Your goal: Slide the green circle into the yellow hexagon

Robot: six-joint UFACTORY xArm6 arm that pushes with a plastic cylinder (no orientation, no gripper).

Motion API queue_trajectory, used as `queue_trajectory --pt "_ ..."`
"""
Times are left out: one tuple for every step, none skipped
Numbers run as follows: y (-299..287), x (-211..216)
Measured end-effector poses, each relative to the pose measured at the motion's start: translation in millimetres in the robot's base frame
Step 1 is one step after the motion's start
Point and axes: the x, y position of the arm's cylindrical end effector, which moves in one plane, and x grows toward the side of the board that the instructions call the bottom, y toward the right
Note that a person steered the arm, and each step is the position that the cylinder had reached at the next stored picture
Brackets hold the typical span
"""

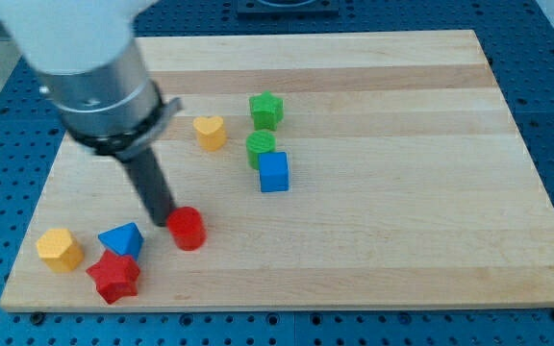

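My tip (164, 222) rests just left of the red cylinder block (188, 229), well apart from the green circle block (261, 148), which touches the blue cube (274, 173) mid-desk (402, 192). No jaws exist. The approach step: next, get right of the circle and push toward the yellow hexagon block (60, 249).

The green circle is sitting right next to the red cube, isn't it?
Not quite. The camera view shows the green circle right next to a blue cube, not a red one.
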Motion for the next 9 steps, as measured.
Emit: queue_trajectory --pt "63.0 0.0" --pt "117.0 0.0" --pt "167.9 -1.9" --pt "188.1 -41.8" --pt "175.5 -83.2" --pt "103.5 -84.9" --pt "56.4 -84.5" --pt "48.0 -83.9" --pt "64.2 -99.9"
